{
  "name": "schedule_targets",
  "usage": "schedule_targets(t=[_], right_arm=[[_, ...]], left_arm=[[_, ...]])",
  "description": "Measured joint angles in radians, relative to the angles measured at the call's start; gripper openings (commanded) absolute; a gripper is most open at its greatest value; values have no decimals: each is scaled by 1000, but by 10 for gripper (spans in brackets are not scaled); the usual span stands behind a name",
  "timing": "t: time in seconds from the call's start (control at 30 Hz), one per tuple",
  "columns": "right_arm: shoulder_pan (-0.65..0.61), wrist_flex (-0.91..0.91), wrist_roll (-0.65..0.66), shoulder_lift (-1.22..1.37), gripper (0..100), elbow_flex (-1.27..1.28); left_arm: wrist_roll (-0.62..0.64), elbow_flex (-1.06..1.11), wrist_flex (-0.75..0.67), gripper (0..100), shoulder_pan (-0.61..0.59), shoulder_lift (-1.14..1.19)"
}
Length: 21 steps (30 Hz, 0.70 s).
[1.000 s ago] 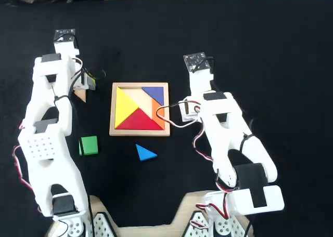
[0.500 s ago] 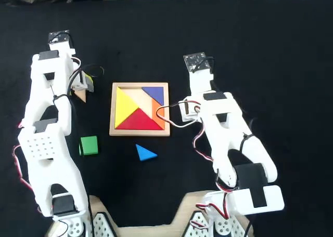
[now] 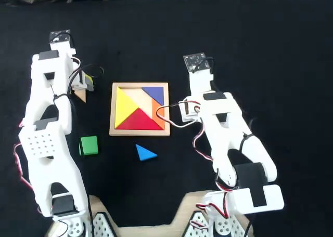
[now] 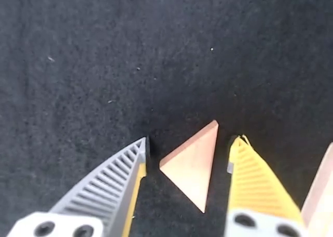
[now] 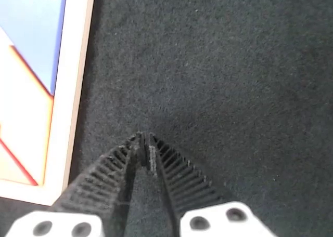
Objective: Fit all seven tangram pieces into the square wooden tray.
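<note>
The square wooden tray point(image 3: 112, 109) lies mid-table and holds yellow, red, orange and blue pieces. A green square point(image 3: 88, 145) and a blue triangle point(image 3: 145, 153) lie on the black cloth in front of it. A small peach triangle point(image 3: 80, 95) rests left of the tray. My left gripper point(image 4: 190, 142) is open and low over the cloth, its grey finger and yellow finger point(image 4: 255, 180) on either side of the peach triangle point(image 4: 192, 169) without gripping it. My right gripper point(image 5: 143, 138) is shut on nothing, just right of the tray's edge point(image 5: 78, 91).
The black cloth spreads wide behind and to the right of the tray. The right arm point(image 3: 221, 122) reaches past the tray's right side, and the left arm point(image 3: 49, 122) runs along the table's left. A wooden board edge point(image 3: 156, 229) sits at the front.
The left arm has shifted slightly to the far left over the peach triangle. The triangle, the tray and the right arm have stayed in place.
</note>
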Motion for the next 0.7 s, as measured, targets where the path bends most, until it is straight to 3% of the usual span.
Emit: schedule_targets(t=[0.57,0.7], right_arm=[[0,0,0,0,11,0],[0,0,0,0,11,0]], left_arm=[[-63,-8,21,252,2,0],[-64,-8,35,187,2,0]])
